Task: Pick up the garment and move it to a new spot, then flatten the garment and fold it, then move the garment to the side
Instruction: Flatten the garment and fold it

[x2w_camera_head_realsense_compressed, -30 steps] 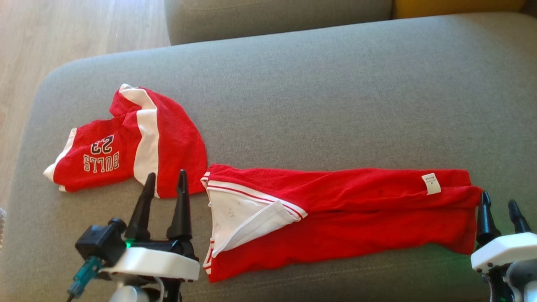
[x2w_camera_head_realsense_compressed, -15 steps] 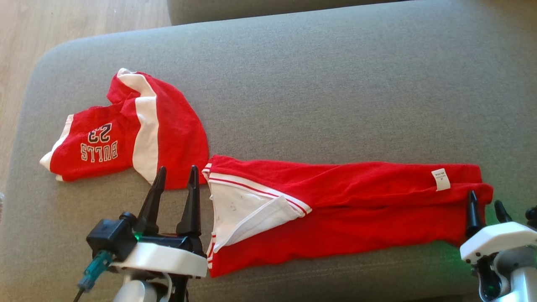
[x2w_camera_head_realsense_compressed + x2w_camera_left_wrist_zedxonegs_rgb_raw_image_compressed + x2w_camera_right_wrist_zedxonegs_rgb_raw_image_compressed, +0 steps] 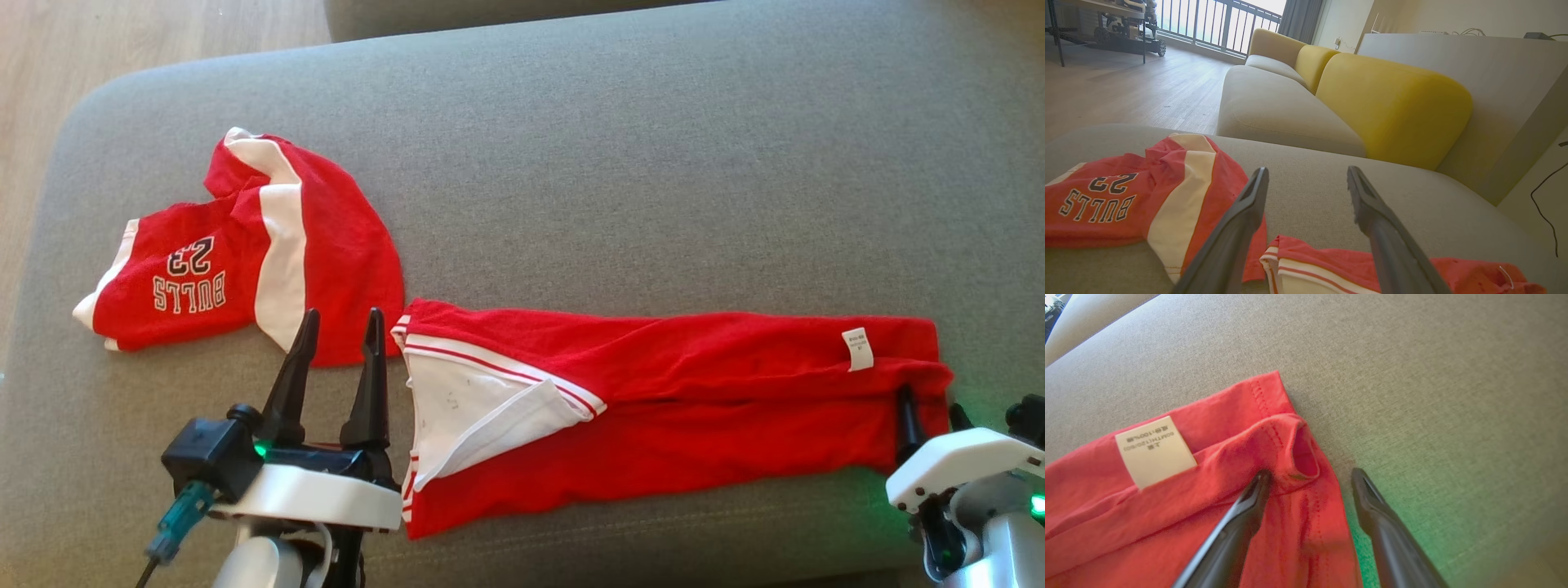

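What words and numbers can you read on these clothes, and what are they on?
"BULLS": on the small red jersey, upside down in the head view.
"23": on the same jersey, by the word.
"100%": on the white tag of the long red garment; its other print is too small to read.

— What colours are you seeing on the garment (image 3: pixel 694 425)?
— Yours is red, with a white panel edged in red-and-white stripes, and a white label (image 3: pixel 856 349).
— And the jersey (image 3: pixel 343 269)?
— Red, with a white band and black-and-white lettering. Your sofa (image 3: pixel 653 163) is grey, and the cushion (image 3: pixel 1392 106) is yellow.
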